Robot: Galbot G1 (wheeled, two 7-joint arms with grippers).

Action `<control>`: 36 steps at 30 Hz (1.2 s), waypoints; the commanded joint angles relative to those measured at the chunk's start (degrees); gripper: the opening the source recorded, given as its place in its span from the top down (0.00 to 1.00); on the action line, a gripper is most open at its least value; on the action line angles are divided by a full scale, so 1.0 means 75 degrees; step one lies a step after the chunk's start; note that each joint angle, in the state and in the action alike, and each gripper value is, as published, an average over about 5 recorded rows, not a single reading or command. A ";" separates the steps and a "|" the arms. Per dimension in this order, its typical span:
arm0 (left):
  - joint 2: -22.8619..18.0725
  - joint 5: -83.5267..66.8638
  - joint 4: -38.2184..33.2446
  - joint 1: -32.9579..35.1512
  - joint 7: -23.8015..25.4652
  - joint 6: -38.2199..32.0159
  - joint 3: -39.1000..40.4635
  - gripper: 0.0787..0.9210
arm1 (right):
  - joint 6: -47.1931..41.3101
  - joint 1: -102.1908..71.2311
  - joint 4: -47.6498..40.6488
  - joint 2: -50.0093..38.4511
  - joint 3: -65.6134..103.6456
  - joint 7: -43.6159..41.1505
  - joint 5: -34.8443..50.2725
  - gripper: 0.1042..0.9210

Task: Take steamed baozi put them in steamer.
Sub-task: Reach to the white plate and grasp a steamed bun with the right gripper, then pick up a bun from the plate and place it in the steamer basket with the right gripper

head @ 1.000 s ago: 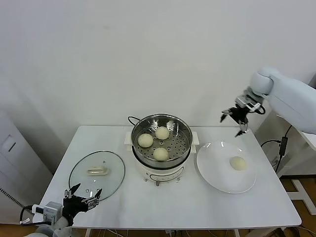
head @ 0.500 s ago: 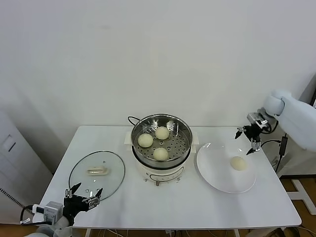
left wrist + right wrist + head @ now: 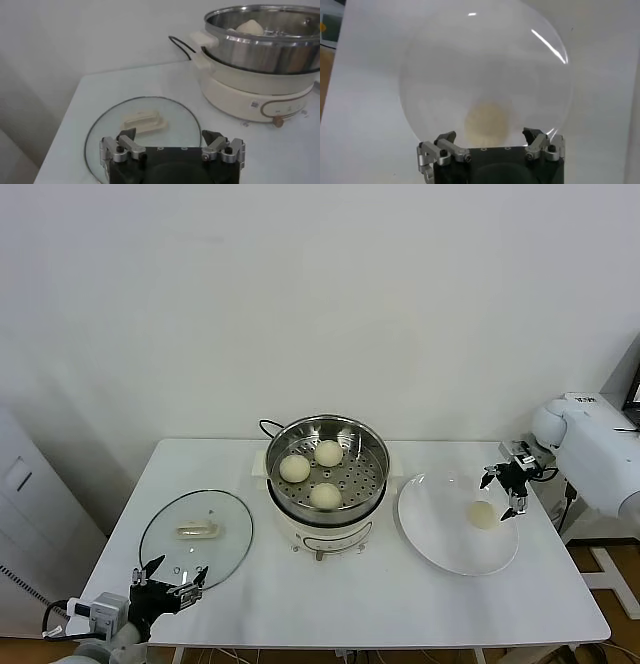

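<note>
Last bun pickup: right gripper point(image 3: 503, 488) hung over the plate point(image 3: 437, 542), fingers spread wide, nothing held.

Three steamed baozi point(image 3: 312, 468) already sat in the steamer point(image 3: 373, 446) at frame centre; the fourth baozi point(image 3: 482, 515) lay alone on the plate, centre-right of the head view, just below the open fingers. Next move likely called for a straight descent to straddle it, then a soft close. Bun looked smooth, matte, cream-white, probably squashy. Left gripper point(image 3: 168, 588) idled wide open at lower left, near the glass lid point(image 3: 196, 532).

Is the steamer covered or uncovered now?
Uncovered: the steamer shows three baozi inside; its glass lid lies on the table.
</note>
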 commanded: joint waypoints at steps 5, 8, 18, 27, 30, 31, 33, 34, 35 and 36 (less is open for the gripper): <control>0.0029 -0.0006 0.0066 -0.0045 0.0015 -0.0005 0.0034 0.12 | 0.0091 -0.0699 -0.0652 0.0447 0.0972 0.0357 -0.0940 0.12; 0.0044 -0.0010 0.0062 -0.0055 0.0016 -0.0004 0.0049 0.12 | 0.0068 -0.0756 -0.0688 0.0475 0.1118 0.0447 -0.1128 0.12; 0.0029 -0.0007 0.0010 -0.0042 0.0013 -0.0004 0.0080 0.12 | -0.0069 -0.0864 -0.0770 0.0561 0.1469 0.0631 -0.1268 0.28; 0.0009 -0.0001 -0.0087 0.0050 0.0003 -0.0001 0.0036 0.12 | -0.0210 -0.0822 -0.0433 0.0453 0.1310 0.0559 -0.0882 0.58; -0.0017 0.0016 -0.0087 0.0070 -0.0006 0.0011 0.0034 0.12 | -0.0421 -0.0559 0.0035 0.0232 0.0680 0.0481 -0.0270 0.64; -0.0027 0.0024 -0.0088 0.0073 -0.0008 0.0015 0.0037 0.12 | -0.0553 -0.0410 0.0279 0.0117 0.0350 0.0455 0.0032 0.65; -0.0044 0.0039 -0.0088 0.0072 -0.0010 0.0020 0.0043 0.12 | -0.0884 0.0026 0.0811 -0.0148 -0.0421 0.0423 0.0735 0.67; -0.0048 0.0043 -0.0088 0.0070 -0.0010 0.0021 0.0043 0.12 | -0.1082 0.0324 0.1099 -0.0281 -0.0881 0.0409 0.1116 0.67; -0.0051 0.0047 -0.0087 0.0067 -0.0010 0.0021 0.0043 0.12 | -0.1279 0.0636 0.1372 -0.0410 -0.1325 0.0407 0.1469 0.67; -0.0053 0.0049 -0.0087 0.0062 -0.0012 0.0021 0.0040 0.12 | -0.1446 0.0985 0.1587 -0.0509 -0.1718 0.0404 0.1768 0.67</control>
